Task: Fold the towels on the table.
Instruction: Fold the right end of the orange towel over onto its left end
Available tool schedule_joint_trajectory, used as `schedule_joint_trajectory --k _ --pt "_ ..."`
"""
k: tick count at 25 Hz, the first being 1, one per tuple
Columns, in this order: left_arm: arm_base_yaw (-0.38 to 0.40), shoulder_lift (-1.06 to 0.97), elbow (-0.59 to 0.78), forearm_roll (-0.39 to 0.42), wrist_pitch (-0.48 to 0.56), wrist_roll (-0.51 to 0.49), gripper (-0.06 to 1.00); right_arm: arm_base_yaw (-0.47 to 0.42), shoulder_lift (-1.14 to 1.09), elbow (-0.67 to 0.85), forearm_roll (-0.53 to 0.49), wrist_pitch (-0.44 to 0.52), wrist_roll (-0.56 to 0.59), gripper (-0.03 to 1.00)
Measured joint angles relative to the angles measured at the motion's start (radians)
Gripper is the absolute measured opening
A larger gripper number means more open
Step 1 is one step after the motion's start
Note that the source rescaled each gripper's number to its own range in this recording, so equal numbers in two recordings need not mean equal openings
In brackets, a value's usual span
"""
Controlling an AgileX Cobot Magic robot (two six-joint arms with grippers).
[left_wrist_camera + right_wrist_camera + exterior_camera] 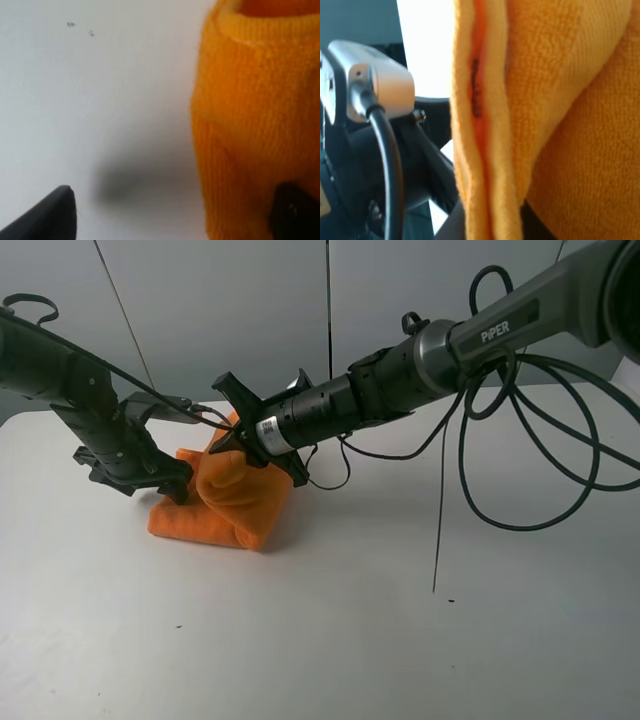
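Observation:
The orange towel [232, 502] lies bunched and partly folded on the white table [400, 620], left of centre. My right gripper [232, 437] reaches across from the right and is shut on a doubled edge of the towel [485, 125], holding it lifted above the heap. My left gripper [178, 486] sits low at the towel's left end. Its jaws stand wide apart in the left wrist view [177, 202]. One fingertip [295, 210] rests against the towel [255, 125] and the other [55, 215] is over bare table. The label is hidden.
Black cables [520, 440] hang from the right arm and loop down onto the table at the right. The left arm's wrist camera and cable [370, 85] are close behind the lifted towel edge. A grey wall stands behind the table.

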Motion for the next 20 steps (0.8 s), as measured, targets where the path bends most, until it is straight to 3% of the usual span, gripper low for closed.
schedule_joint_trajectory --k 8,15,20 --pt "0.0 -0.002 0.0 0.002 0.0 0.0 1.0 0.01 0.013 0.0 0.003 -0.03 0.0 0.05" --pt "0.0 -0.124 0.0 0.047 0.008 0.0 1.0 0.01 0.013 0.0 0.003 -0.03 -0.004 0.05" --pt "0.046 -0.21 -0.002 0.058 0.038 -0.032 1.0 0.012 0.013 0.0 0.007 -0.034 -0.024 0.05"
